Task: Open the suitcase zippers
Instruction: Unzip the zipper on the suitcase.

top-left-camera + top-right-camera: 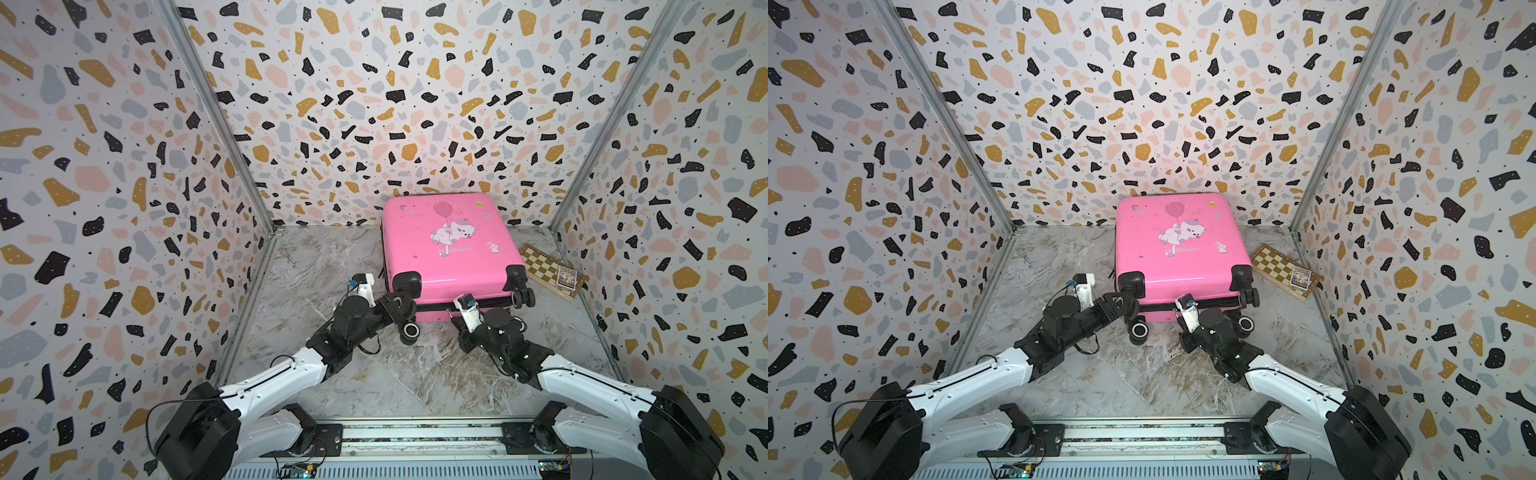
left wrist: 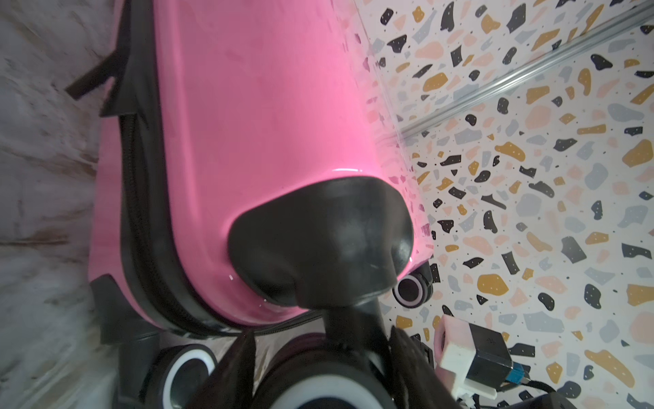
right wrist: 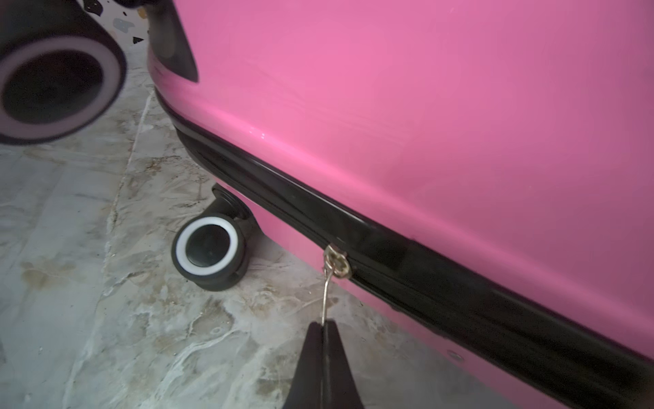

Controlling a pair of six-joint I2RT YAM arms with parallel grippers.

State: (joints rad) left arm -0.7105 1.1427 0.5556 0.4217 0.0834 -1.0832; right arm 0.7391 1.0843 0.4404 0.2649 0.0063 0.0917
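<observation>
Glossy pink hard-shell suitcase (image 1: pixel 451 249) lies flat, far centre-right on grey marble floor (image 1: pixel 332 270). Right gripper (image 3: pixel 325 331) pinched shut on thin metal zipper pull (image 3: pixel 327 294) at near-edge black zipper band (image 3: pixel 442 283); left gripper (image 2: pixel 322 340) clamps near-left black caster (image 2: pixel 318 248). Shell likely slippery, light: brace wheel, tug pull gently.

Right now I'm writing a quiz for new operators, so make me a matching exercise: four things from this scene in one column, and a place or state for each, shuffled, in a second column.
Things:
1. right gripper
2. left gripper
3. chessboard
4. suitcase

Places or states:
A. lying flat, cat print facing up
B. shut on the zipper pull
C. between the suitcase and a side wall
D. closed around a caster

Pairs: 1-B, 2-D, 3-C, 4-A
</observation>
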